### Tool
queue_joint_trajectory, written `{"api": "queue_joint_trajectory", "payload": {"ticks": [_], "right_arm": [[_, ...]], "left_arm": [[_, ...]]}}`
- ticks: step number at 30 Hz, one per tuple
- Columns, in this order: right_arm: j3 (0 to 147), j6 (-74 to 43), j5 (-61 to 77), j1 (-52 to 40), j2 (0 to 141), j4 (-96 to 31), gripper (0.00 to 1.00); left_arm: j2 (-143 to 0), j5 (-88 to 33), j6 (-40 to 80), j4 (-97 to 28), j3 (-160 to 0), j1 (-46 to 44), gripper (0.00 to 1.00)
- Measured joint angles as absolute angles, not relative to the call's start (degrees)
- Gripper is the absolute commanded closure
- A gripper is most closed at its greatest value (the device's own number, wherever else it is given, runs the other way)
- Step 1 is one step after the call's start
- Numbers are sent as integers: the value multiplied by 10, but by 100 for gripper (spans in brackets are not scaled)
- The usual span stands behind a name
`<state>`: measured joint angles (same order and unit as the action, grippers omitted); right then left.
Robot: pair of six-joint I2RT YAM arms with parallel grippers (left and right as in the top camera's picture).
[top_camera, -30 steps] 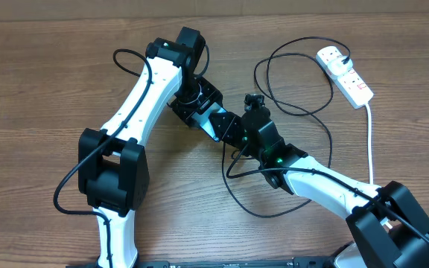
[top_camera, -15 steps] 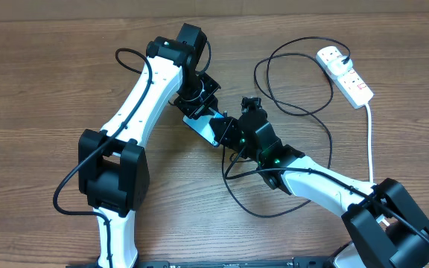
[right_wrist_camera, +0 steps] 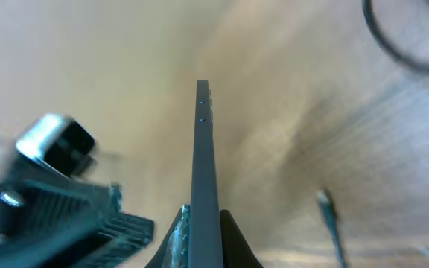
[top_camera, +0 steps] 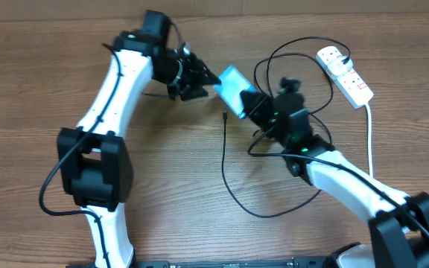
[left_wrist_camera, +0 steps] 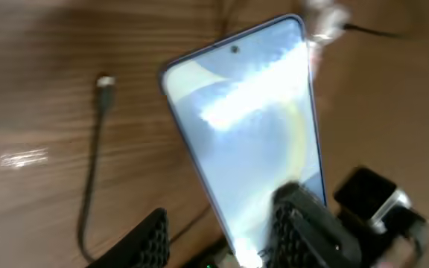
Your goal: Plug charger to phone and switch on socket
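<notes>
Out at 9 o'clock on the counter (top_camera: 28, 97), the left hand (top_camera: 202, 82) is stretched in with its fingers (left_wrist_camera: 151, 237) spread apart and nothing between them, the tips just beside the phone (top_camera: 233, 89). The phone hangs tilted above the wood at about 12 o'clock from the centre, blue screen up. The right hand (top_camera: 252, 106) is clamped on its lower-right end. At 6 o'clock from the phone, the connector (top_camera: 224, 116) lies loose on the counter, and the charger (top_camera: 225, 160) trails down from it in a long loop. Way over at 2 o'clock sits the socket (top_camera: 346, 74), well apart from both hands.

The danger here is that the phone is pinched at one end only, so a nudge from the left hand could twist it or slide it out. Nobody holds the connector. The cable seems to run close around the right arm, so a swing there could drag the connector away.

The left wrist view gives the screen face-on, with the connector at 10 o'clock of it. The right wrist view turns the phone into a thin blade rising from squeezed fingers, and that confirms the grip. Only the overhead and left wrist views catch the socket. Blur hides which end has the port.
</notes>
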<state>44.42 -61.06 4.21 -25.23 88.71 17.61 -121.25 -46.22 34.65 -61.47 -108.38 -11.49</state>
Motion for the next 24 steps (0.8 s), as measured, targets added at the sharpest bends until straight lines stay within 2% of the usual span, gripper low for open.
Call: {"api": "queue_joint_trajectory", "payload": {"ticks": [2,5,11,24], "right_arm": [[444,-635,42,-243,870,204,96],[444,-710,43,-241,849,254,96],[444,-826,42,-250,849,274,96],[444,-931,4,-278,849,295,96]], "left_arm": [[-1213,-522,310,-598,-1084,-95,77],[-1213,-603,263,-562,-1084,-76,70],[-1213,-677,239,-519,-1084,-86,63],[-1213,-694,275,-449,-1084,-128,66]]}}
